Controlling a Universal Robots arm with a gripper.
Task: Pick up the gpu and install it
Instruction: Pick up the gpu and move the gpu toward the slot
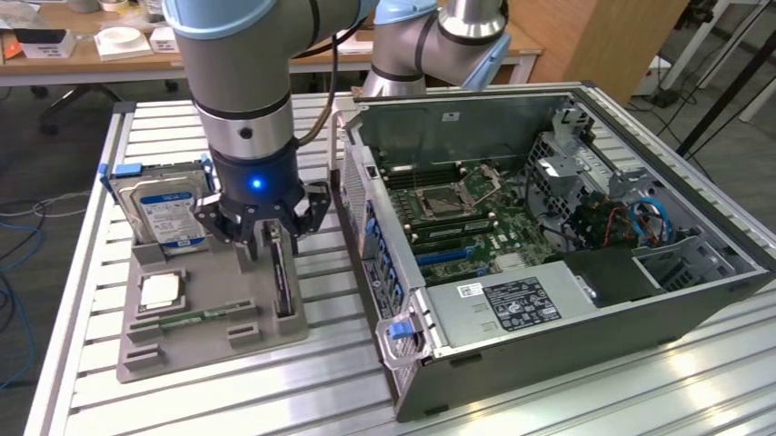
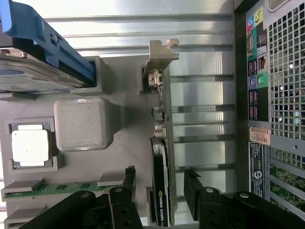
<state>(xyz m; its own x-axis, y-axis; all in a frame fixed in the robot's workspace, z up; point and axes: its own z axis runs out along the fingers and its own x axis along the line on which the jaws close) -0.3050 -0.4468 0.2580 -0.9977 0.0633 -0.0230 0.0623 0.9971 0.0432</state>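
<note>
The gpu (image 1: 282, 283) is a thin dark card standing on edge in a slot of the grey holder (image 1: 206, 350), on the side towards the computer case (image 1: 679, 300). In the wrist view the gpu (image 2: 162, 157) shows its silvery bracket (image 2: 162, 52) at the far end. My gripper (image 1: 269, 238) hangs over the card's end away from the bracket. It is open, with one black finger (image 2: 127, 186) on each side of the card and a gap between each finger and the card. The gripper (image 2: 159, 175) holds nothing.
A silver hard drive (image 1: 164, 209) with a blue frame, a square processor chip (image 1: 162, 291) and a green memory stick (image 1: 194, 318) also sit in the holder. The open case lies at the exterior view's right with its motherboard (image 1: 461, 218) exposed. The table is slatted metal.
</note>
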